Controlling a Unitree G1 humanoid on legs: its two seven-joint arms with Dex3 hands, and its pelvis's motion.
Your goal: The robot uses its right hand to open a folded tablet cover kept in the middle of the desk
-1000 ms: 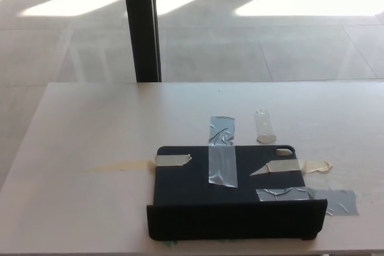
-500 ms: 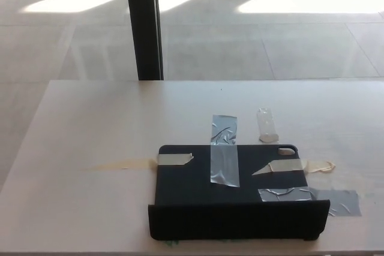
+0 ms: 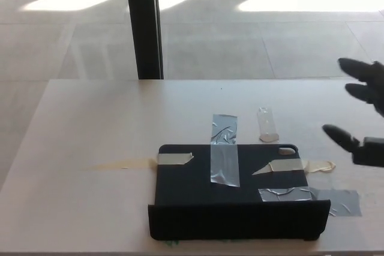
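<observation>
Tablet cover [image 3: 231, 196], black and taped down with grey and beige strips, lies near the desk's [image 3: 90, 124] front edge, while the right robot hand [image 3: 363, 118] hovers at the picture's right, fingers spread wide, holding nothing.

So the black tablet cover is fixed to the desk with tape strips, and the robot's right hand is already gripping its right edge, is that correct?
Not quite. The tablet cover is taped to the desk, but the right hand is not gripping it. The head view shows the hand open, fingers apart, at the picture's right edge, clear of the cover and touching nothing.
</observation>
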